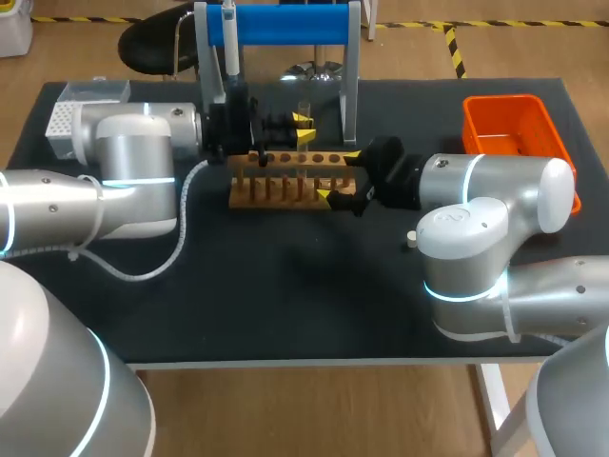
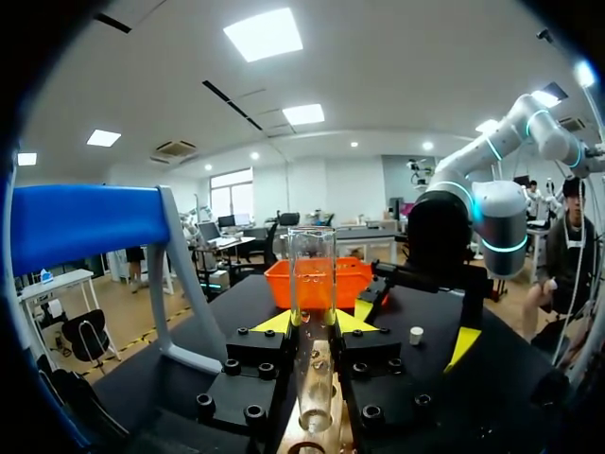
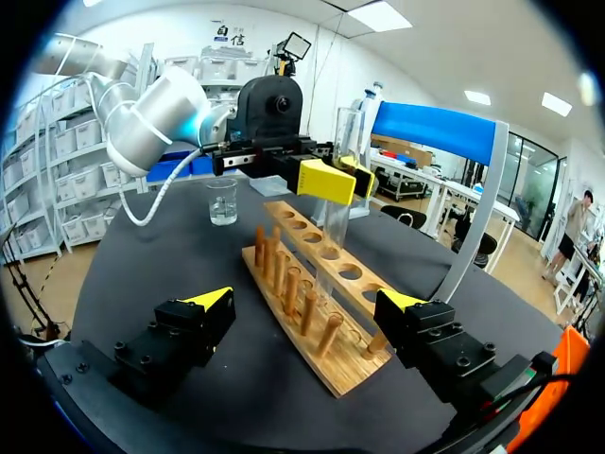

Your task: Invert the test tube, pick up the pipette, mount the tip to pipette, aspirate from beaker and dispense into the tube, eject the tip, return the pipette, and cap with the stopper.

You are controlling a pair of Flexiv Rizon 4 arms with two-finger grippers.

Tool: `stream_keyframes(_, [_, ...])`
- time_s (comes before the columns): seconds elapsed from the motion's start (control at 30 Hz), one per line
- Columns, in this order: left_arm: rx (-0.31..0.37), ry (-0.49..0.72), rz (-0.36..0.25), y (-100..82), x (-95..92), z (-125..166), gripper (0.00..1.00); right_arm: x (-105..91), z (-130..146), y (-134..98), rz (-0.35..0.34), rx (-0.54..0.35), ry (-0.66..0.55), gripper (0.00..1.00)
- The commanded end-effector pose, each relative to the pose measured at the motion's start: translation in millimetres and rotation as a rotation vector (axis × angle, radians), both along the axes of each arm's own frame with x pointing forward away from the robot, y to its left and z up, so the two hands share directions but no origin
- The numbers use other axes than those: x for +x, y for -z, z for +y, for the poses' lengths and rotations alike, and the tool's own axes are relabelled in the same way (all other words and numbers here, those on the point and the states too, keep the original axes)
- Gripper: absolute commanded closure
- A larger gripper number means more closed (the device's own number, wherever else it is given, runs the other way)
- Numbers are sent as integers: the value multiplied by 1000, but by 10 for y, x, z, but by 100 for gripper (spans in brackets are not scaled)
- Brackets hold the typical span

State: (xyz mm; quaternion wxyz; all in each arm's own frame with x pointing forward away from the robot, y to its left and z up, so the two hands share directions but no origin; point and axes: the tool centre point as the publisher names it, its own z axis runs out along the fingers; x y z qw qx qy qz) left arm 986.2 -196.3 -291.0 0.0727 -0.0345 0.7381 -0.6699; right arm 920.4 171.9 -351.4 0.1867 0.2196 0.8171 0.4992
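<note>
My left gripper is shut on a clear test tube, which it holds upright, mouth up, in the wooden rack. In the left wrist view the tube stands between the yellow tips of that gripper, its bottom down through a rack hole. My right gripper is open and straddles the rack's right end; the rack lies between its spread fingers. The pipette hangs on the blue stand. A small glass beaker sits left of the rack. A white stopper lies beside my right arm.
An orange bin stands at the back right of the table. A white tip box sits at the back left, behind my left arm. The blue stand's legs rise just behind the rack.
</note>
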Motion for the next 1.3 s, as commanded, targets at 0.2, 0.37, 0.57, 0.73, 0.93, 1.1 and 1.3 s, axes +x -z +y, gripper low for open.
stream_keyframes(0.2, [3, 5, 6, 46, 27, -9, 100, 1, -1, -7, 3, -3, -1, 0])
stream_keyframes(0.37, [4, 7, 9, 56, 28, -5, 100, 1, -1, -7, 3, -3, -1, 0])
stream_keyframes(0.57, [6, 7, 9, 60, 27, -4, 100, 1, -1, -7, 3, -3, -1, 0])
stream_keyframes(0.73, [7, 14, 12, 56, 23, 0, 63, 1, -1, -7, 3, -3, -1, 0])
stream_keyframes(0.93, [11, 14, 10, 44, 16, 3, 0, 1, -1, -7, 3, -3, -1, 0])
stream_keyframes(1.1, [15, 14, 11, 30, 11, 4, 0, 1, -1, -7, 3, -3, -1, 0])
stream_keyframes(1.3, [57, -2, 52, -43, -22, 79, 0, 1, -1, -7, 3, -3, -1, 0])
